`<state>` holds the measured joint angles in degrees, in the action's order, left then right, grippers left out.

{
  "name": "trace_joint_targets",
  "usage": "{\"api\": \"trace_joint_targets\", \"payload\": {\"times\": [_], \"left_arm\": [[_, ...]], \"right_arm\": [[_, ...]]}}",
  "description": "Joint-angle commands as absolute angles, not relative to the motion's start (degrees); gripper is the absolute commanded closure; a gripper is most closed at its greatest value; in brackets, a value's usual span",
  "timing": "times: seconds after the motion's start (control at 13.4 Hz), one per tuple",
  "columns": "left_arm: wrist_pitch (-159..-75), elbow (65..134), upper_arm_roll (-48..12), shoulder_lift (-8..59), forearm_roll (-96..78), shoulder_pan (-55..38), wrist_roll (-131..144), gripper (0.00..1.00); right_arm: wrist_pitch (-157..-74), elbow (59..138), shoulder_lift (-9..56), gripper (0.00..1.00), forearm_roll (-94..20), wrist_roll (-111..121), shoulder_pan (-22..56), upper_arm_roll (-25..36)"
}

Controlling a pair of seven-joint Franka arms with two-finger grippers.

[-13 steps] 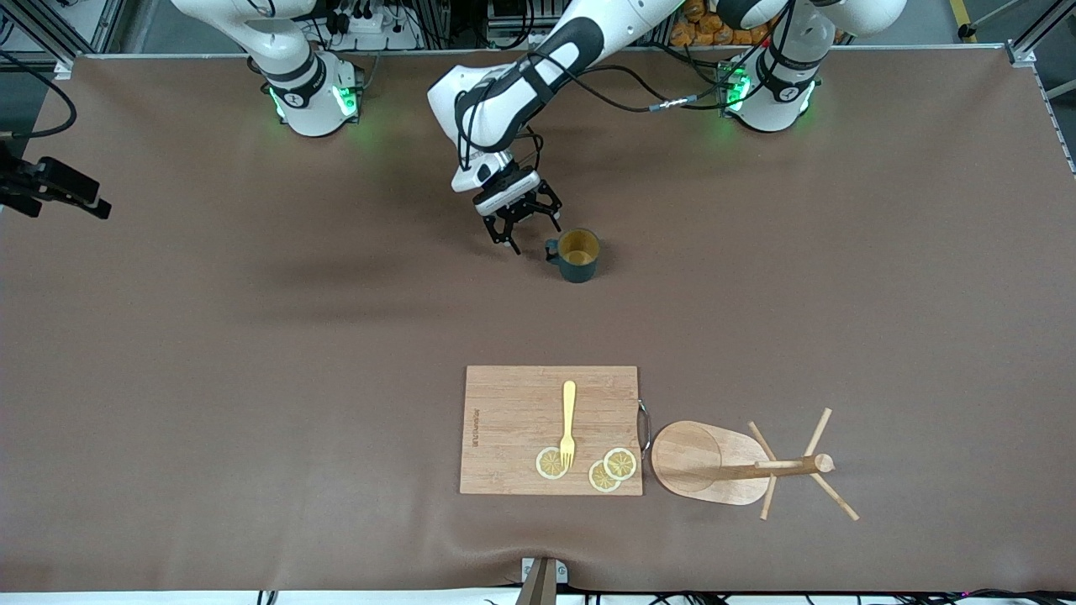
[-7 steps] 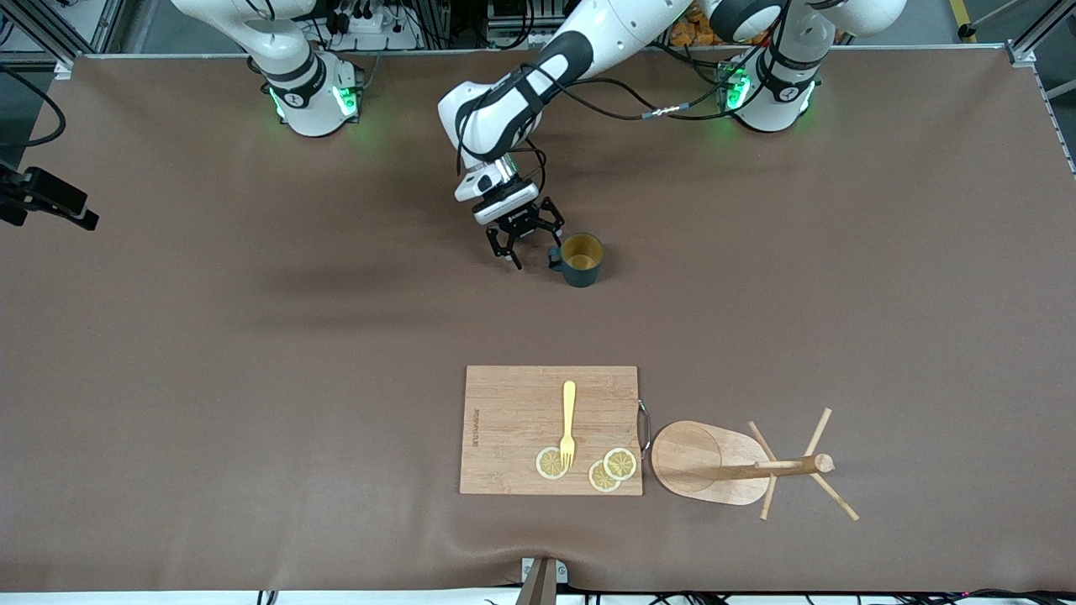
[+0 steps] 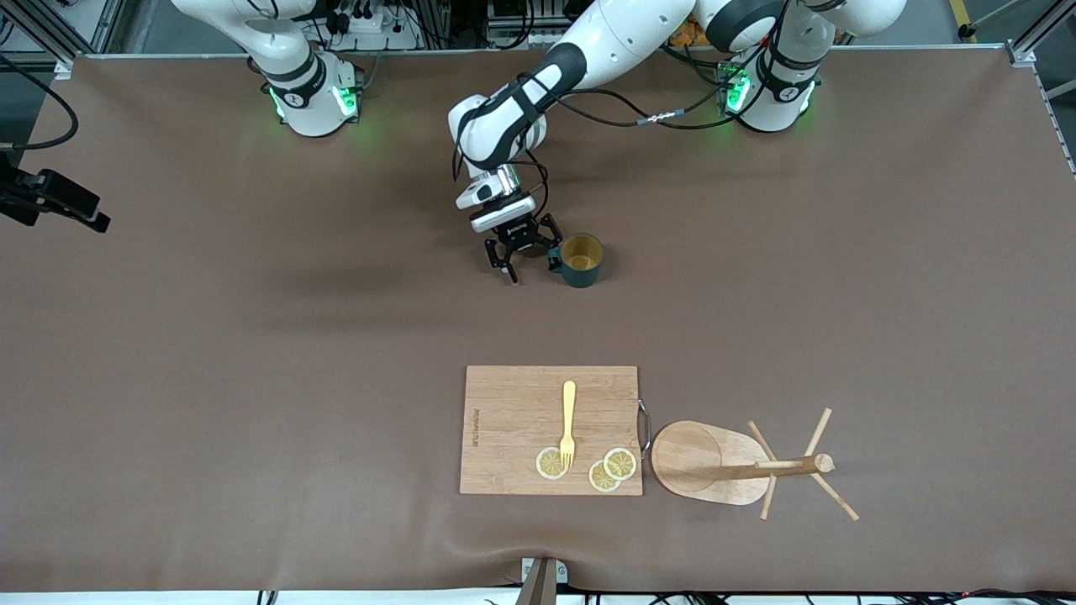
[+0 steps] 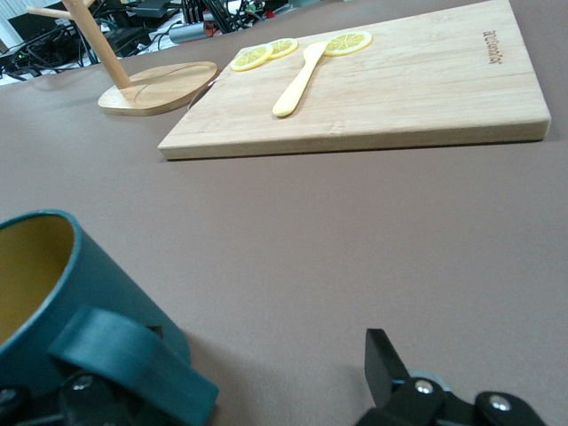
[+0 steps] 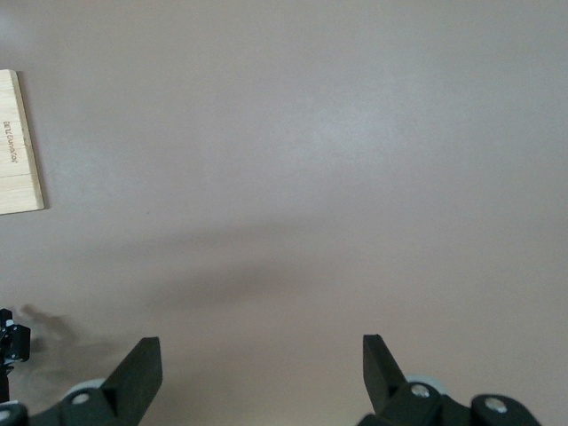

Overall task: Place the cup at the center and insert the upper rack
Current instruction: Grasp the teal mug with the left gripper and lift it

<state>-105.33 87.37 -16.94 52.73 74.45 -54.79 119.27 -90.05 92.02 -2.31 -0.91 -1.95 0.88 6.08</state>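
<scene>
Since the earlier frames the left gripper (image 3: 530, 254) has come down beside the cup (image 3: 580, 258), and the left arm has reached a little farther from its base; the cup has not moved.

From the right arm's end of the table to the left arm's end: the right gripper (image 5: 257, 373) appears at the edge of the front view. Its own wrist view shows its jaws spread wide over bare table (image 5: 337, 160), holding nothing, while the right arm waits. The same view cuts off all but one end of the cutting board (image 5: 18, 151).

The left gripper is low at the cup's handle, jaws released and wide. The left wrist view shows the handle (image 4: 133, 359) just by one finger, which the front view cannot make clear; whether they touch I cannot tell. The cup stands upright, farther from the front camera than the cutting board.

On the board lie a yellow fork (image 3: 568, 424) and three lemon slices (image 3: 620, 463). The upper rack (image 3: 714, 464) stands upright just beside the board, toward the left arm's end.
</scene>
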Motion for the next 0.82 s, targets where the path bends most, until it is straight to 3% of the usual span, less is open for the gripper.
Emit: {"api": "trace_joint_targets", "payload": {"times": [0.0, 0.07, 0.74], "left_arm": [[-107.31, 86.57, -16.17, 53.61, 75.85, -54.67, 122.15, 0.69], [-107.92, 86.57, -16.08, 53.53, 76.28, -54.23, 123.82, 1.0], [-108.02, 85.79, -16.26, 51.25, 73.57, -52.13, 123.93, 1.0]], "right_arm": [[-89.74, 90.44, -1.76, 0.0, -0.18, -2.99, 0.44, 5.62], [-89.82, 90.44, -1.84, 0.0, -0.35, -2.99, 0.44, 5.62], [-90.53, 89.74, -1.67, 0.0, -0.18, -2.99, 0.7, 5.62]]}}
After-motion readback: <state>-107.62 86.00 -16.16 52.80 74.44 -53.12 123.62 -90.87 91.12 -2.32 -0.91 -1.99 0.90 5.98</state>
